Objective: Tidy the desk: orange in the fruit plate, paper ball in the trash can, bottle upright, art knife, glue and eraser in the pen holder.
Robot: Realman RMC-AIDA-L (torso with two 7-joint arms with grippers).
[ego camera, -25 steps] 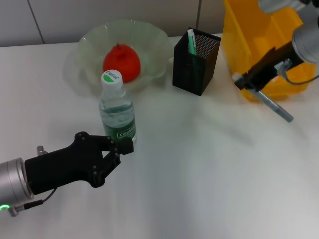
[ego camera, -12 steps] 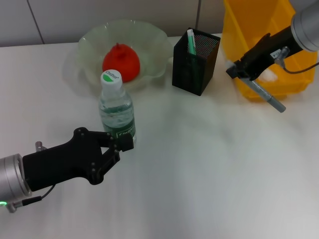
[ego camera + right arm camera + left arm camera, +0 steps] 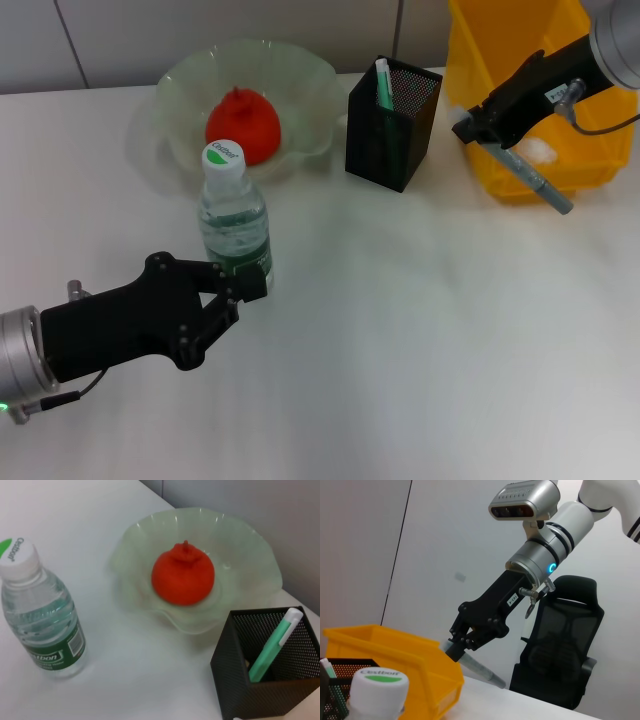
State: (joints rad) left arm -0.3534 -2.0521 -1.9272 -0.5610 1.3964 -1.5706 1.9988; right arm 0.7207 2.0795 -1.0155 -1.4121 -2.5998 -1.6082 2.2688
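The orange [image 3: 241, 125] lies in the pale green fruit plate [image 3: 310, 85] at the back of the desk [image 3: 420, 330]. In front of the plate the bottle [image 3: 235, 220] stands upright. My left gripper [image 3: 245, 300] is shut at the bottle's base, its upper fingertip against the label. The black mesh pen holder [image 3: 392, 130] holds a green and white glue stick [image 3: 383, 85]; the eraser is hidden. My right gripper [image 3: 478, 128] hovers between the pen holder and the yellow trash can [image 3: 520, 60], shut on the grey art knife [image 3: 530, 178], which slants down. The paper ball [image 3: 541, 150] lies in the can.
Open white tabletop stretches across the front and right of the desk. From the left wrist, the right gripper [image 3: 467, 642] shows above the trash can's rim [image 3: 395, 647]. A black office chair [image 3: 560, 655] stands beyond the desk.
My right gripper has carried the art knife up and left, closer to the pen holder. My left arm has stayed almost still at the bottle.
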